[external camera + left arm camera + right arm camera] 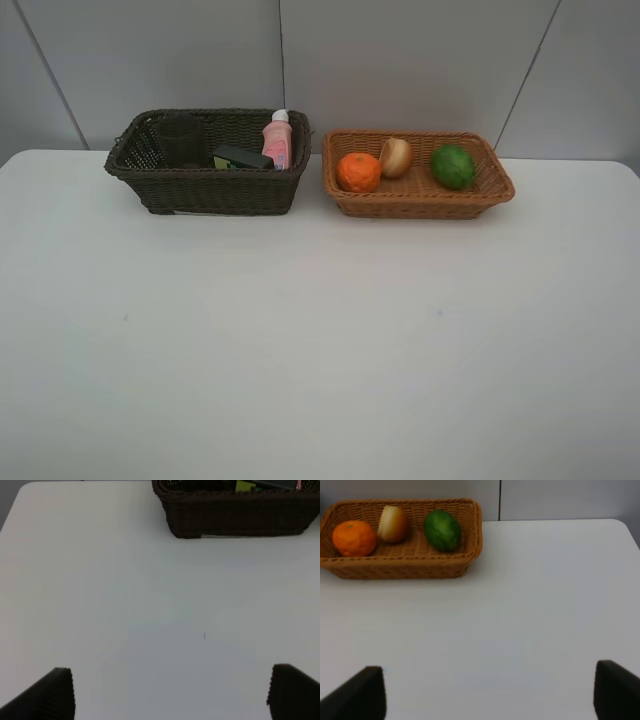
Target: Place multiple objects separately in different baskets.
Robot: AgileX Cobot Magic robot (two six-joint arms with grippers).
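The dark brown basket (205, 190) at the back left holds the pink bottle (278, 142) standing upright, the dark green bottle (242, 158) lying down, and a dim cup (183, 140). Beside it to the right, the tan basket (420, 198) holds the mandarin (358, 172), the peach-like fruit (396, 157) and the lime (453, 166). No arm shows in the high view. My left gripper (172, 692) is open over bare table, well short of the dark basket (240, 515). My right gripper (489, 692) is open and empty too, far from the tan basket (395, 567).
The white table (320, 340) stretches from the baskets to the front edge. A grey panelled wall (400, 60) rises right behind the baskets. The table's rounded corners show at the far left and far right.
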